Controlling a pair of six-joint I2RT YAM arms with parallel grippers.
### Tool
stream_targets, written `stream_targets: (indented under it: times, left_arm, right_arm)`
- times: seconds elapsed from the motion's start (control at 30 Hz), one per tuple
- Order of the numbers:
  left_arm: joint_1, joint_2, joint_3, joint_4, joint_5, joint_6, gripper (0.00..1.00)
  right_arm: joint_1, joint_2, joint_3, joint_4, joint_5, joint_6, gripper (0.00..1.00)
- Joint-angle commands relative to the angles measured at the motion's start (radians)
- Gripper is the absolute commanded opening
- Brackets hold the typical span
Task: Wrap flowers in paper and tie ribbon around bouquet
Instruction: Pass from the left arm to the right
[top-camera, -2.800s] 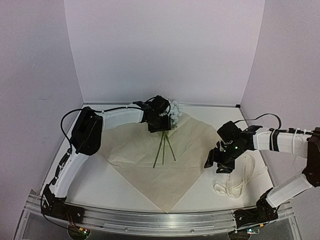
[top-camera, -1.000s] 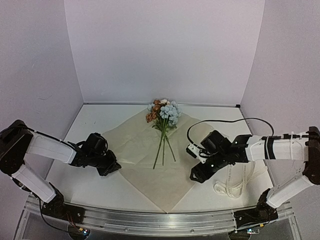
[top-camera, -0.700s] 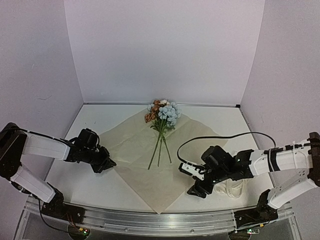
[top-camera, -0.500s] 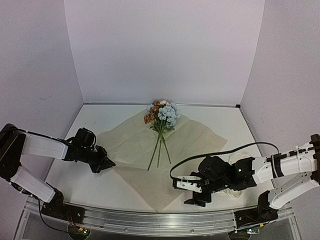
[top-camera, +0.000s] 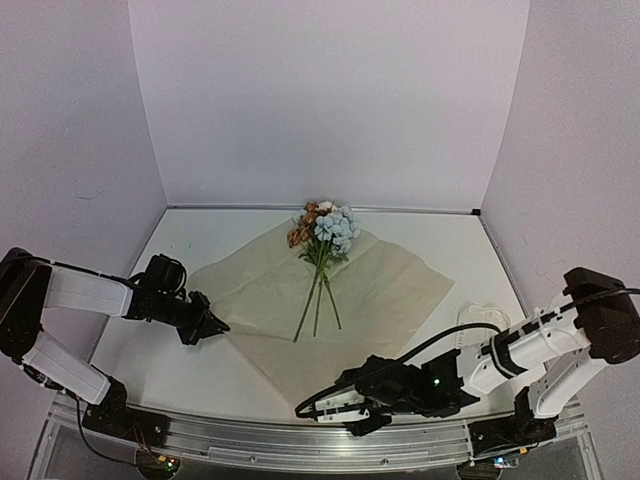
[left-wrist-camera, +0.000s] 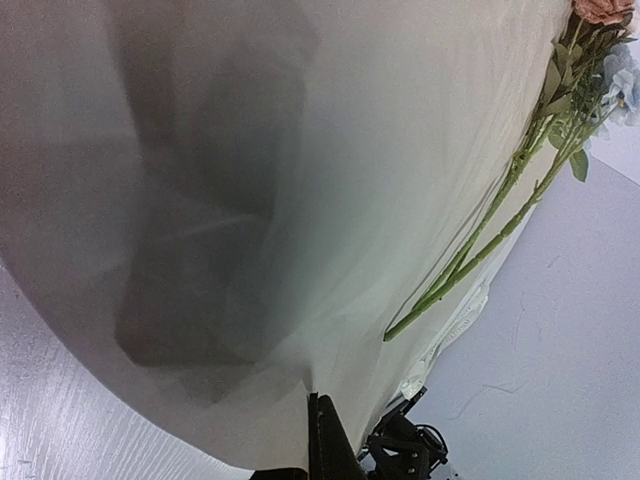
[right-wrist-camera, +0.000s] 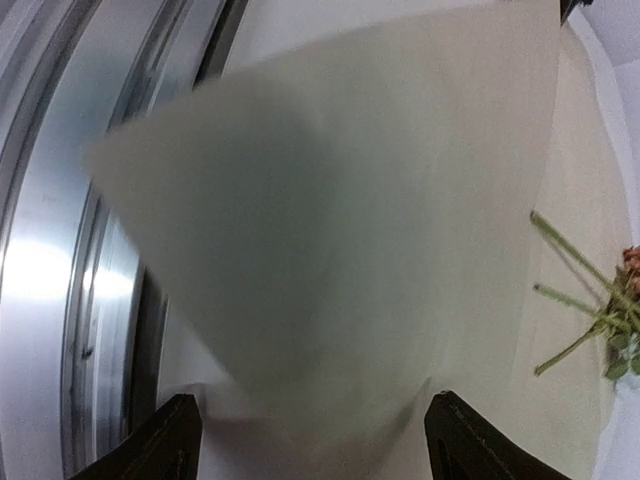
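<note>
**Paper, peach-tan sheet: thin, limp, corner-held**

Left gripper (top-camera: 204, 326) pinched shut on the left corner of the paper (top-camera: 385, 290), by the look of it. Right gripper (right-wrist-camera: 312, 415) spread wide, near corner lying between its jaws, not yet gripped. Judged light, floppy, quick to crease or tear; best taken at corners. Laid as a diamond, one diagonal running straight out from the right gripper. Farther out, flowers (top-camera: 323, 228) along that diagonal, stems toward the right gripper, blooms away.

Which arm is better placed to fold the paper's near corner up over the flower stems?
Right: the right end effector is open at the paper's near corner; the left end effector is shut on its left corner.
</note>
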Motion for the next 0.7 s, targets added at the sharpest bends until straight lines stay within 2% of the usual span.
stream_targets:
  times: [0.0,0.13,0.37,0.53,0.6,0.67]
  left_arm:
    - [0.014,-0.019,0.02,-0.03,0.04,0.029,0.0]
    - [0.022,-0.03,0.017,-0.045,0.04,0.036,0.0]
    - [0.034,-0.055,0.014,-0.11,0.005,0.071,0.0]
    - [0.038,-0.075,0.015,-0.143,-0.016,0.09,0.0]
    - [0.038,-0.085,0.011,-0.152,-0.023,0.094,0.0]
    - [0.038,-0.095,0.007,-0.168,-0.038,0.101,0.01]
  right_arm:
    - [0.056,0.123,0.077,0.283,0.214,-0.139,0.81]
    - [0.082,0.176,0.108,0.375,0.313,-0.197,0.73]
    - [0.088,0.128,0.098,0.356,0.304,-0.16,0.43]
    - [0.089,0.04,0.112,0.166,0.24,-0.051,0.1]
    - [0.089,0.008,0.134,0.072,0.219,-0.012,0.0]
    - [0.088,-0.015,0.167,-0.016,0.201,0.016,0.0]
